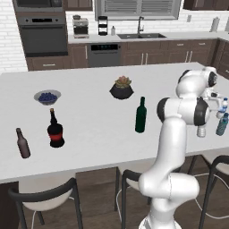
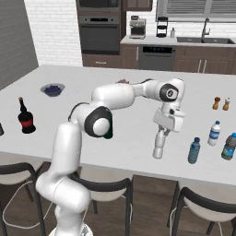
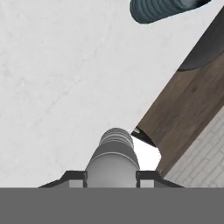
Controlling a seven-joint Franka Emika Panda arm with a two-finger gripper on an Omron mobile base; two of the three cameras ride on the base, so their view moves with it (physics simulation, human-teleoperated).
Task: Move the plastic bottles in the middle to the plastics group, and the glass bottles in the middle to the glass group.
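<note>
**Gripper holding the clear greyish bottle near the counter's front edge**

Nearest the robot, the gripper (image 2: 161, 132) points down with its fingers closed on the upper part of the clear greyish bottle (image 2: 158, 146); the bottle hangs upright with its base at or just above the white counter (image 2: 138, 138), near the front edge. In the hand view the same bottle (image 3: 113, 159) sits between the two finger tips, its ribbed body running away from the camera. In the left base view it (image 1: 201, 131) shows just below the arm's elbow.

To the right along the front edge stands the blue-tinted bottle (image 2: 194, 150), upright and apart from the held one; its ribbed side appears at the top of the hand view (image 3: 159, 9). Just beyond it stands the whitish bottle with a blue label band (image 2: 214, 133), and another bottle (image 2: 228, 146) stands at the frame's right edge.

Mid-counter, the dark green bottle (image 1: 141, 115) stands upright, to the arm's left.

At the left end are the black bottle with a red label (image 1: 55, 129) and the small brown bottle (image 1: 22, 143), near each other.

Farther back sit a bowl of blue fruit (image 1: 47, 97), a potted succulent (image 1: 121, 87) and two brown shakers (image 2: 221, 103).
</note>
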